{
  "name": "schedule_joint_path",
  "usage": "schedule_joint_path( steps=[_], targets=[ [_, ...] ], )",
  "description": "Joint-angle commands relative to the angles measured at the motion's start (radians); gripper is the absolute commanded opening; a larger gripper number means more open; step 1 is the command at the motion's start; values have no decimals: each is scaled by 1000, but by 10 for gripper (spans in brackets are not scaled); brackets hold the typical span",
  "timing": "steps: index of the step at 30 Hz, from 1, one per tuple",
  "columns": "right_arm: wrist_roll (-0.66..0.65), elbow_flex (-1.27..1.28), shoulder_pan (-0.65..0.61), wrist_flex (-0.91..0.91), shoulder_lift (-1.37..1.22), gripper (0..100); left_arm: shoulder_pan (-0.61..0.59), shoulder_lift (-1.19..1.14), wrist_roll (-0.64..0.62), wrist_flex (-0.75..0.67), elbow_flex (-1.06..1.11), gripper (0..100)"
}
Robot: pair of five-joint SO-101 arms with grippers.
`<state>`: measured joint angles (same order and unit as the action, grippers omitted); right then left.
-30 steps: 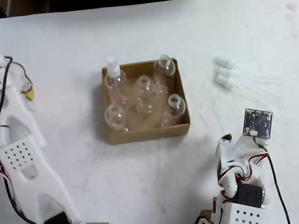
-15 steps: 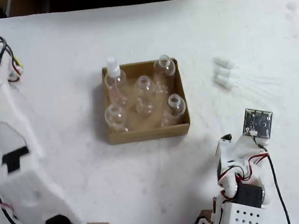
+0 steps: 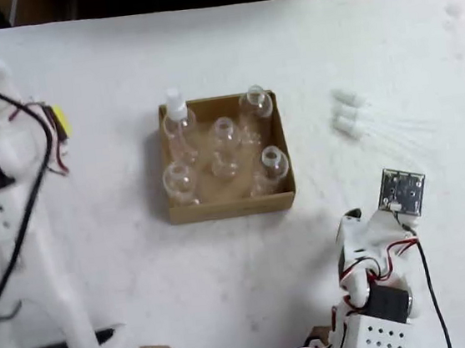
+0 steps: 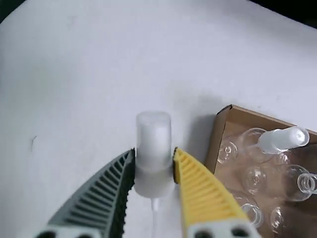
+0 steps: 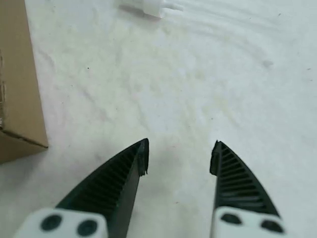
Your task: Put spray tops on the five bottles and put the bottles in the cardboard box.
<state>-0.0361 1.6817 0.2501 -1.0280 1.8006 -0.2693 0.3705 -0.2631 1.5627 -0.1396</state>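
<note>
Five clear plastic bottles point(image 3: 222, 137) already stand upright in your shallow brown cardboard box point(image 3: 228, 210). Only the capped bottle point(image 3: 178, 121) at the far left corner wears a sprayer, so you have four open necks to fit.

Your left pincer point(image 4: 153, 159) is pinching a white spray top point(image 4: 153, 141) by its collar, with the grey finger on one side and the yellow on the other. The thin dip tube runs back between them toward the wrist. The collar is the firm part, which is likely why you grip it there.

The top is held over the white bench point(image 3: 285, 42) just left of the box, not yet above any bottle. I judge that you will need to turn it tube-down and line it up over an open neck before lowering it. A crooked approach could catch a rim or tip one of these light bottles.

Your right pincer point(image 5: 179, 151) is spread wide and holds nothing. It sits low over the bench near the box's near right corner, probably parked there to keep the box unobstructed.

Three loose spray tops point(image 3: 347, 113) lie side by side to the right of the box, on that arm's side. With the held one, they make up the four you need.
</note>
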Motion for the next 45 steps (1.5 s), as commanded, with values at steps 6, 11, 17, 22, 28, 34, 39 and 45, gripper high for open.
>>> schedule_joint_path(
  steps=[6, 11, 17, 22, 28, 34, 39, 45],
  targets=[
    [2, 8, 12, -8, 4, 184, 27, 337, 26, -199, 270, 22],
    [2, 8, 12, -8, 4, 184, 94, 504, 184, -290, 371, 22],
    [2, 8, 12, -8, 4, 184, 206, 665, 238, -499, 571, 23],
    [2, 8, 12, -8, 4, 184, 321, 757, 238, -606, 654, 24],
    [2, 8, 12, -8, 4, 184, 440, 750, 287, -704, 663, 24],
    [2, 8, 12, -8, 4, 184, 466, 713, 296, -936, 792, 24],
    [2, 8, 12, -8, 4, 184, 466, 765, 288, -1152, 979, 24],
    [2, 8, 12, -8, 4, 184, 478, 825, 293, -1313, 1140, 23]
  ],
)
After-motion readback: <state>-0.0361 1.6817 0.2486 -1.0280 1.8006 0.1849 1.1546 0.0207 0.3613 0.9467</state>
